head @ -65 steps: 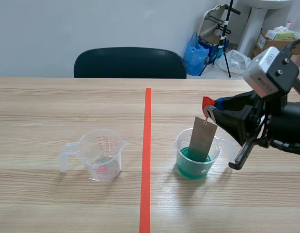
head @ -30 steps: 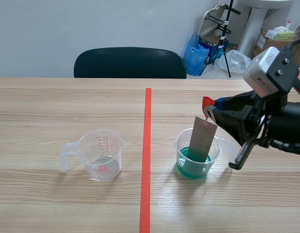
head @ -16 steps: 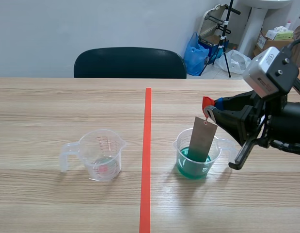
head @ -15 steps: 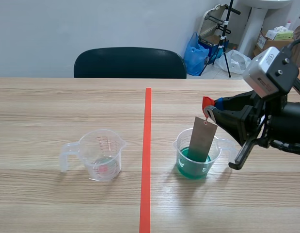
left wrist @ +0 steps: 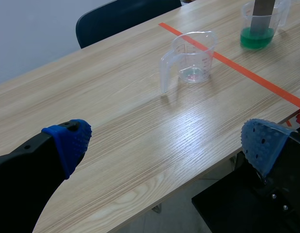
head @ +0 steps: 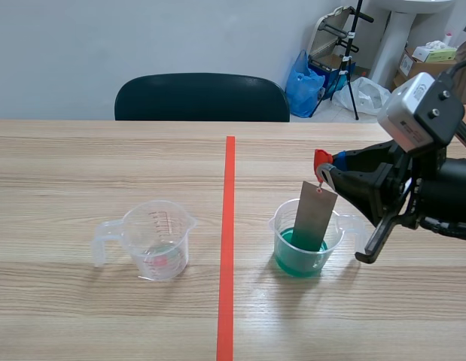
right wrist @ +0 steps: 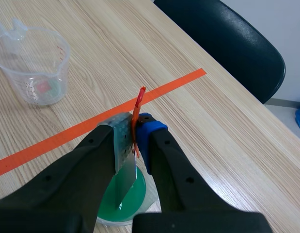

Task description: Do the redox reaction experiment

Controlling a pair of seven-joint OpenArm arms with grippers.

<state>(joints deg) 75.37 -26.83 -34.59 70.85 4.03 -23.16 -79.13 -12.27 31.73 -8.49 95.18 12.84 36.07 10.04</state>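
Grey metal strip (head: 315, 218) hangs tilted from the right gripper (head: 330, 167), its lower end dipped in the green liquid of the green cup (head: 336, 239). The claw is clamped on the red tab (head: 321, 158) that the strip hangs from. Green cup sits on the table (head: 82, 158) just right of the tape line (head: 227, 248). Clear cup (head: 159, 239) sits left of the line, handle pointing away from it, with only a trace of liquid at the bottom. Black chair (head: 201, 98) stands behind the table.

Left wrist: left gripper (left wrist: 164, 145) has its fingers wide apart with nothing between them, and sits at the table's near edge. Clear cup (left wrist: 191, 63) is well ahead; green cup (left wrist: 259, 29) with the metal strip (left wrist: 262, 12) is farther off, past the tape line (left wrist: 237, 70).

Right wrist: right gripper (right wrist: 135, 141) is closed on the red tab (right wrist: 138, 104), which pokes up between the pads, with the metal strip hanging below. The strip's end reaches into the green cup (right wrist: 149, 204) directly under the fingers. Clear cup (right wrist: 33, 65) sits across the tape line (right wrist: 174, 82), and the chair (right wrist: 227, 43) is beyond.
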